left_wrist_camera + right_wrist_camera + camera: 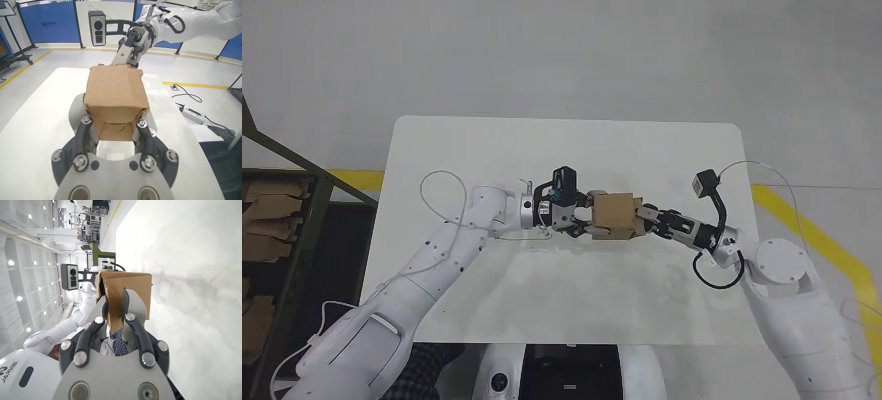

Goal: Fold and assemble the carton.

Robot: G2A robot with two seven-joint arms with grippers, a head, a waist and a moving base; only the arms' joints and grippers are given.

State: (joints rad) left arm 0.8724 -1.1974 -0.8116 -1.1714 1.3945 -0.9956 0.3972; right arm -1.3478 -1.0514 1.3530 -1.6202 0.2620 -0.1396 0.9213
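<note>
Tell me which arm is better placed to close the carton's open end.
Probably the right: the right claw is part open around a flap at that open end of the carton, while the left claw holds the carton by its sides.

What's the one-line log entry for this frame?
carton: over table, held by left pincer | left pincer: shut on carton | right pincer: part open around carton flap

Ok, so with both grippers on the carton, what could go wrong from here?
The right gripper is part open around only one thin flap of the carton, near a ragged edge; it could tear or slip out. The left gripper grips the carton body, so a harder squeeze may crush the sides before it is folded shut.
</note>
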